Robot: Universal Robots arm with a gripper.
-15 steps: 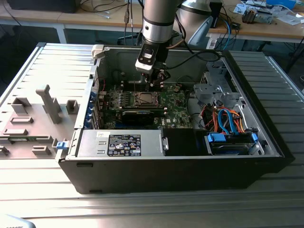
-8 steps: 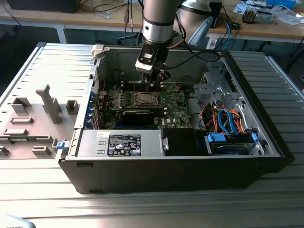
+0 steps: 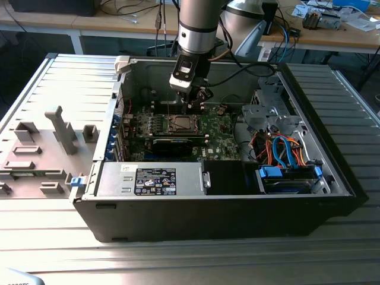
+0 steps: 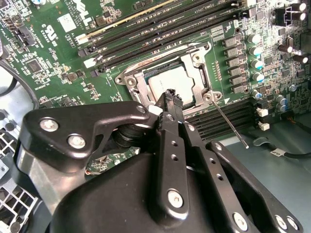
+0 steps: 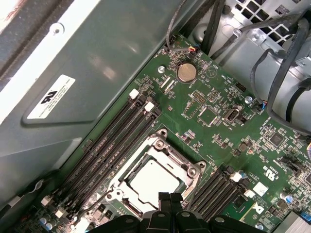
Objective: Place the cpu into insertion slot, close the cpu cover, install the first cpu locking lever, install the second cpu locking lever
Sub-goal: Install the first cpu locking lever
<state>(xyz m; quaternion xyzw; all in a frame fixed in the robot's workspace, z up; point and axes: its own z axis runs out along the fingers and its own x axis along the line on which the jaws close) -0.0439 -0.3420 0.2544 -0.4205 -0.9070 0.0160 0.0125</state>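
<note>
Reaching down into the open case [image 3: 297, 196] with the arm [image 3: 199, 24], from above. Hanging the gripper [image 4: 171, 95] right over the slot [image 4: 130, 80], in the middle of the green board [image 4: 53, 63]. Squeezing both fingers [image 5: 164, 200] tight together, tip against tip, and gripping nothing at all. Pointing the tips down at one edge of the cpu [image 5: 154, 178]. Maybe just touching the metal there, maybe hanging a tiny bit above; being too hard to tell from these angles. Finding the cpu lying flat inside the slot, grey side up. Finding the cover [image 5: 167, 149] lying down flat around it too, showing the cpu through the big window. Seeing a thin lever [image 4: 229, 124] sticking out from one corner of the slot in the second wrist view, slanting away over the board, well past the slot's rim. Seeing long black memory slots [image 4: 155, 26] running along both sides of the slot. Spotting a round silver battery [image 5: 186, 73] farther off on the board in the first wrist view. Spotting blue and orange cables [image 3: 285, 148] bunching up in the case at the exterior view's right, well apart from the gripper.
</note>
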